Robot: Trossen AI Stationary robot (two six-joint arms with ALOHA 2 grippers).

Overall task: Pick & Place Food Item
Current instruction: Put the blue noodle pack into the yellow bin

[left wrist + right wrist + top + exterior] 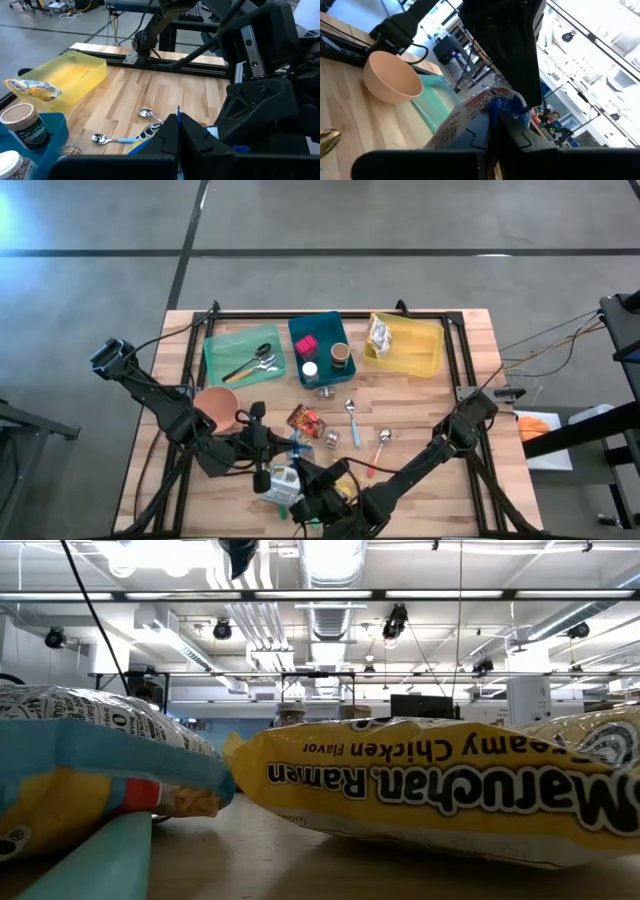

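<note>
Wooden table (pixel 420 395) on a grey concrete floor, three bins along the far edge: green bin (pixel 240 355) with spoons, blue bin (pixel 320 348) with small containers, yellow bin (pixel 405 345) holding one snack packet (pixel 380 333). Loose on the table: peach bowl (pixel 216 406), small red snack bag (pixel 305 421), two spoons (pixel 352 420) mid-table.

Both arms crowd the near edge. Right gripper (pixel 502 117) has its fingers pressed together on the top edge of a white and blue food packet (pixel 475 115); in the wrist view the packet looks pinched and lifted off the wood, with the bowl (pixel 392 77) and green bin behind. Left gripper (pixel 177 135) fingers are pressed together on the blue edge of the same packet; it sits just beside the right one over the near-centre clutter, both holding the packet.

Low view: a yellow ramen pack (pixel 440 785) and another packet (pixel 100 755) lie flat at the near edge, untouched.

Progress, as a judgement: grasp looks made, carry and drop not done. One packet already sits in the yellow bin, so that is probably the target. Left to do: lift clear, cross to the far edge, release. Several food items remain on the table.
</note>
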